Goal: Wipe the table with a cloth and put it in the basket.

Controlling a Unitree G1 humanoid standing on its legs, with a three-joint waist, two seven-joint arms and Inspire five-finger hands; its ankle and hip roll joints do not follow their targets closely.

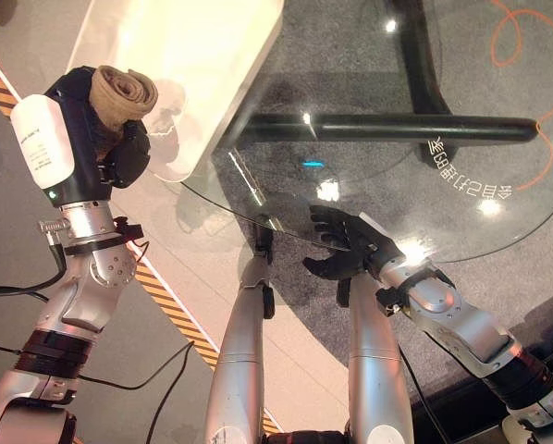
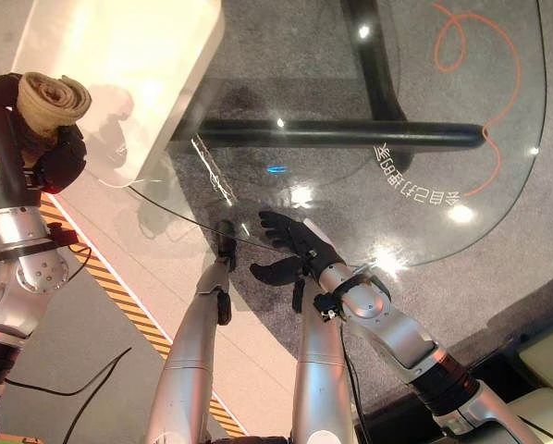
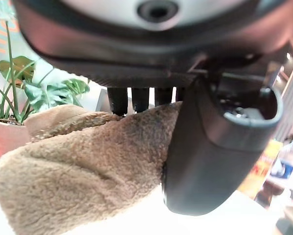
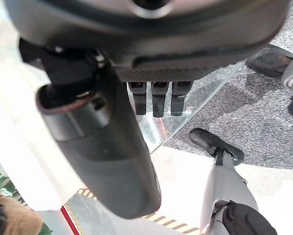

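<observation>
At ten o'clock, left hand (image 1: 105, 139) clutches rolled tan cloth (image 1: 121, 94), raised beside glass tabletop (image 1: 461, 213); right hand (image 1: 341, 245), fingers spread, hovers above near rim.

My black left hand (image 1: 110, 139) gripped a tan, fuzzy cloth (image 1: 121, 96). Under my black right hand (image 1: 343, 246) the glass table (image 1: 461, 213) was clear, over speckled grey carpet (image 1: 350, 55) with an orange loop (image 1: 526, 46). Beside my left wrist ran yellow-black striped tape (image 1: 170, 310).

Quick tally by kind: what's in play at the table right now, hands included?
Cloths: 1, tan cloth held in the left hand
Glass tables: 1
White boxes: 1
Potted plants: 1
Hands: 2, right hand at the table edge
Total: 6
</observation>
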